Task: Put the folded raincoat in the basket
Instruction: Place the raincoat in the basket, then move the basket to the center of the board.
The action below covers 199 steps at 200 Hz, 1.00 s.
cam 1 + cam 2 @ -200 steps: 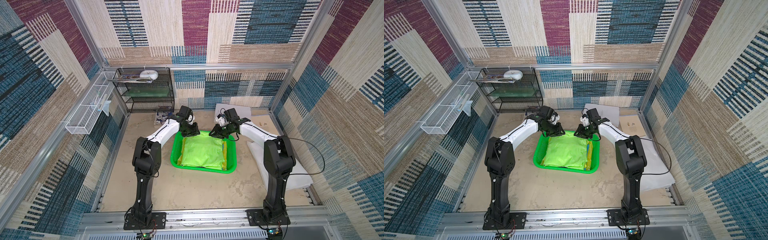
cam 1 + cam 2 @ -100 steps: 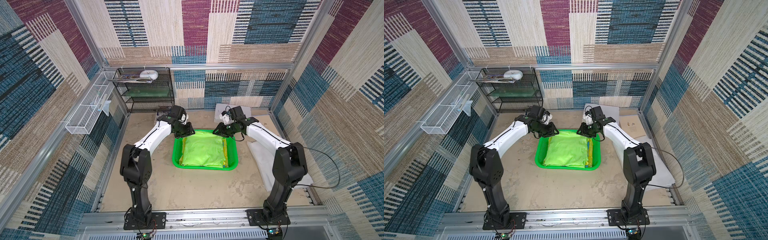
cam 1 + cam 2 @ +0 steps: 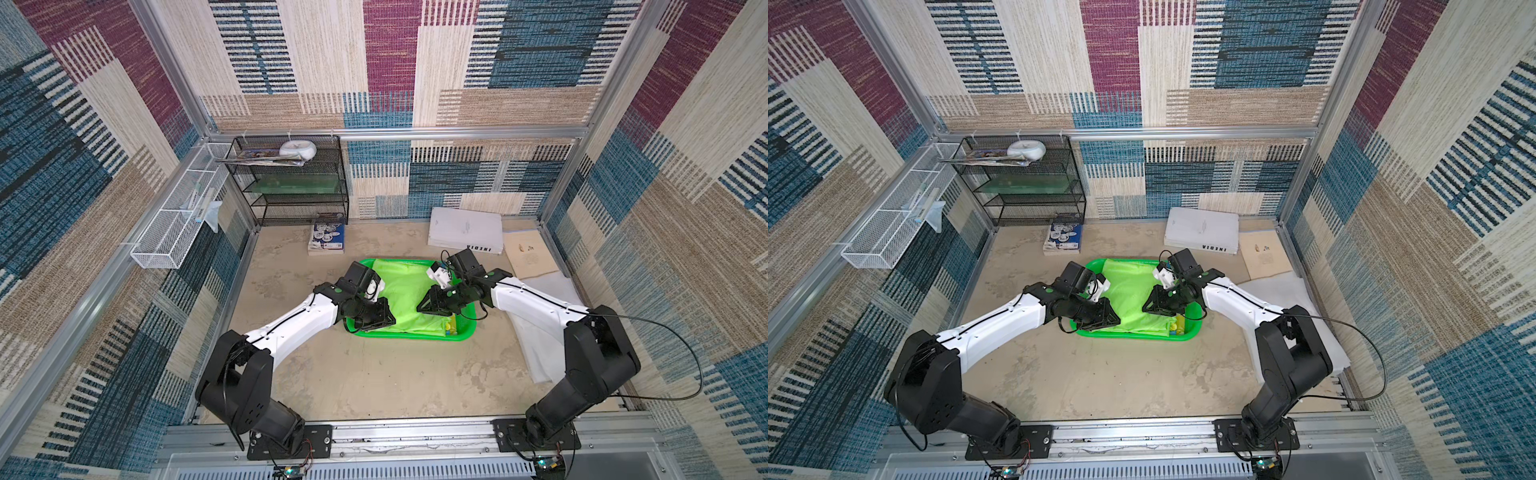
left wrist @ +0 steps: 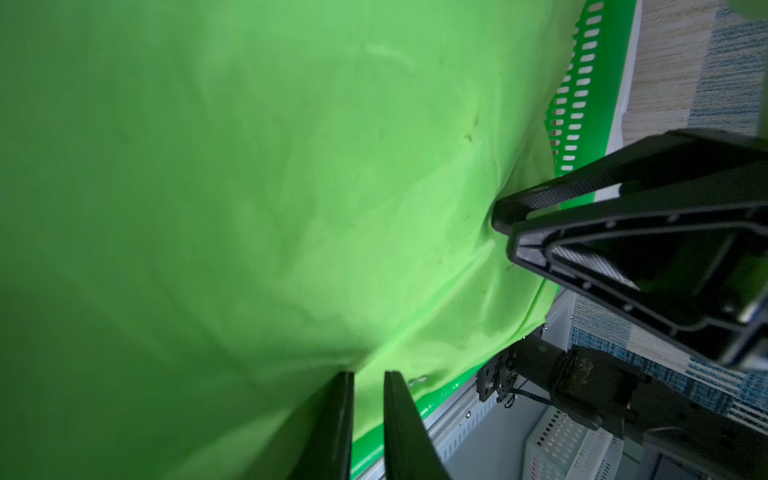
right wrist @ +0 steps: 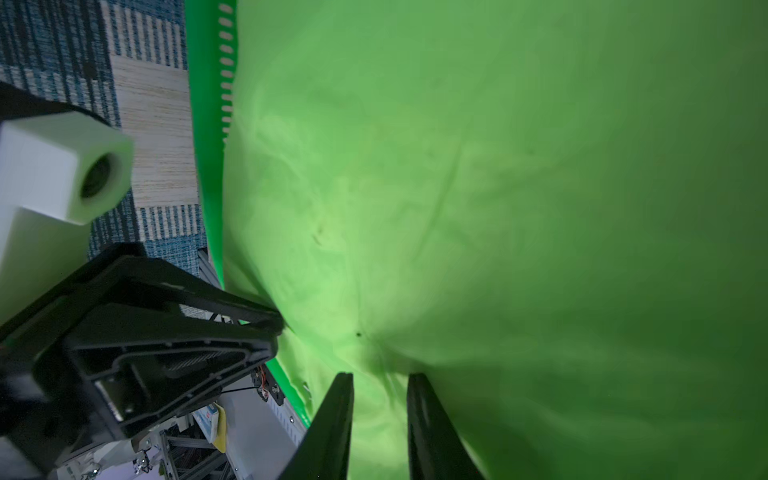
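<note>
The folded raincoat (image 3: pixel 405 286) (image 3: pixel 1129 291), lime green, lies inside the bright green basket (image 3: pixel 415 336) (image 3: pixel 1142 336) in both top views. My left gripper (image 3: pixel 392 322) (image 3: pixel 1119 322) is over the basket's front left part. In the left wrist view its jaws stand a narrow gap apart (image 4: pixel 368 374) with nothing between them, right at the raincoat (image 4: pixel 249 187). My right gripper (image 3: pixel 417 309) (image 3: pixel 1143 309) comes in from the right. Its jaws (image 5: pixel 380 376) stand a little apart, and the tips press into the raincoat (image 5: pixel 498 187), which puckers there. The basket's perforated wall (image 4: pixel 577 83) (image 5: pixel 208 145) shows beside the coat.
A black mesh rack (image 3: pixel 291 178) stands at the back left, with a white wire tray (image 3: pixel 174 232) on the left wall. A booklet (image 3: pixel 327 239) and a white box (image 3: pixel 465 230) lie behind the basket. White cloth (image 3: pixel 540 332) lies under my right arm.
Both grippers have moved from the basket's back edge toward its front, out over the raincoat. The left jaws have narrowed. The raincoat stays in the basket.
</note>
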Each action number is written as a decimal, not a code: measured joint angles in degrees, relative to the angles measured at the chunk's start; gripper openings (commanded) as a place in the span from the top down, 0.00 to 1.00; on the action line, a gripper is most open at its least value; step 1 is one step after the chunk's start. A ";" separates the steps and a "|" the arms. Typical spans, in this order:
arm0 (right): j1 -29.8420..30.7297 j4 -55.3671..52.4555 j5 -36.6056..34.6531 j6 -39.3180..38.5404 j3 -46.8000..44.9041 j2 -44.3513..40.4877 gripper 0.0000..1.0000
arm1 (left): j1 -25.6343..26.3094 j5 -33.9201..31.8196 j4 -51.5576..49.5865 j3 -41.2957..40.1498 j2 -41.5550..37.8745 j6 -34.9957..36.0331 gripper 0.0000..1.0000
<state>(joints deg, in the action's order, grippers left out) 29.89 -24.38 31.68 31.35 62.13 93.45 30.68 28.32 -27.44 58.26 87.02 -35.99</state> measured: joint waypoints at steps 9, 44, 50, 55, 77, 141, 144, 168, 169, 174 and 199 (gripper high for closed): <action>0.11 -0.20 -0.72 -0.31 -0.70 0.00 0.72 | 0.48 -0.26 0.70 -0.85 -0.31 0.00 0.80; -0.09 -3.26 -5.75 -2.27 -0.98 -1.62 0.70 | 1.03 -2.08 -1.79 -0.02 -2.43 0.63 0.68; -0.31 -4.17 -6.54 -2.60 -0.59 -2.19 0.68 | 0.98 -2.89 -2.93 0.76 -3.06 1.20 0.63; -0.42 -4.76 -7.02 -2.93 -0.20 -2.82 0.65 | 0.90 -3.67 -4.04 1.62 -3.89 1.90 0.58; -0.98 -6.69 -8.07 -4.13 2.78 -6.14 0.45 | 0.42 -6.23 -8.24 5.20 -6.95 4.11 0.51; -7.91 -13.07 -23.63 -6.16 7.37 -11.67 0.36 | -0.61 -10.73 -15.28 8.94 -12.28 6.91 0.52; -8.26 -13.29 -24.50 -6.19 6.99 -11.93 0.36 | -0.66 -10.88 -15.47 8.83 -12.59 6.97 0.52; -9.84 -14.12 -28.81 -6.32 3.26 -13.00 0.36 | -1.25 -11.85 -17.18 7.78 -14.97 7.80 0.53; -9.88 -14.12 -28.87 -6.32 3.13 -12.98 0.36 | -1.29 -11.82 -17.20 7.74 -15.06 7.85 0.53; -10.10 -14.05 -29.07 -6.32 2.25 -12.79 0.37 | -1.38 -11.74 -17.49 7.58 -15.58 8.00 0.53; -10.34 -13.42 -27.61 -6.32 -0.37 -9.55 0.45 | -1.64 -10.10 -17.77 6.62 -18.91 9.05 0.53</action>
<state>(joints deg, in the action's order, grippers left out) 19.55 -37.80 4.08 25.04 61.76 83.90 29.04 18.22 -45.21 64.88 68.12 -26.94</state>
